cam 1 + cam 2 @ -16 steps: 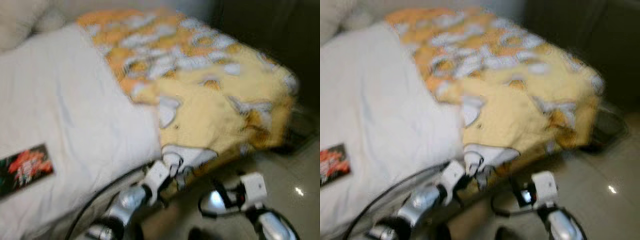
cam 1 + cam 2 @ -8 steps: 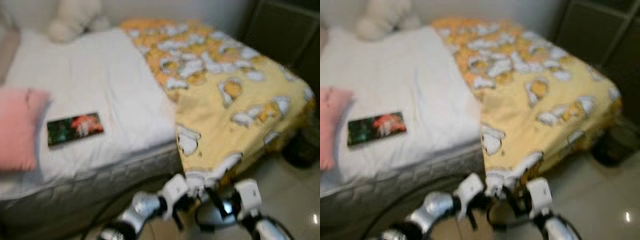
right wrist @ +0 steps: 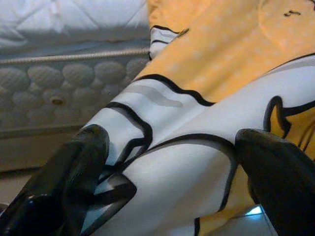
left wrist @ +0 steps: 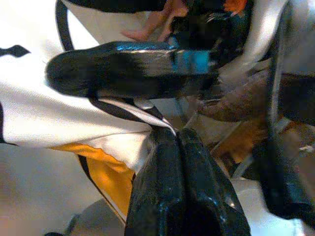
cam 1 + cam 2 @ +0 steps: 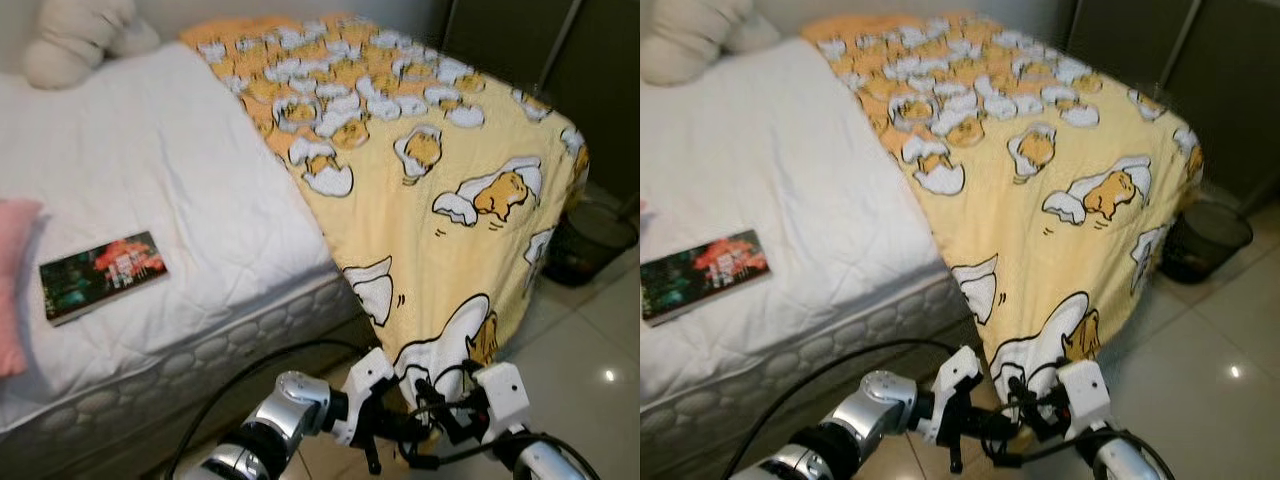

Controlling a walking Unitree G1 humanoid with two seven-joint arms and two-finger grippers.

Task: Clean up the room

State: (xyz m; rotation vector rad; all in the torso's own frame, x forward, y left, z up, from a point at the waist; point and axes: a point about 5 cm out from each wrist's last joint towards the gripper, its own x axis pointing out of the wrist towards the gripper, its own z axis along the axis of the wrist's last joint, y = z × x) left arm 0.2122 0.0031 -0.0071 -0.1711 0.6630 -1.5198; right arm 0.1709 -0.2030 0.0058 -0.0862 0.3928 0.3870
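The blanket (image 5: 430, 190) drapes over the bed's (image 5: 170, 190) foot end, its low corner pinched in the left gripper's (image 4: 172, 142) closed jaws. The right gripper (image 3: 172, 182) straddles the same hem, jaws wide. A book (image 5: 100, 276) lies on the sheet.

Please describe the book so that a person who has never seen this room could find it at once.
Start from the bed with the white quilted cover. The book lies flat on that cover near the bed's front edge, between the pink cushion and the yellow cartoon blanket. Its dark cover with a red-orange picture stands out on the plain white.
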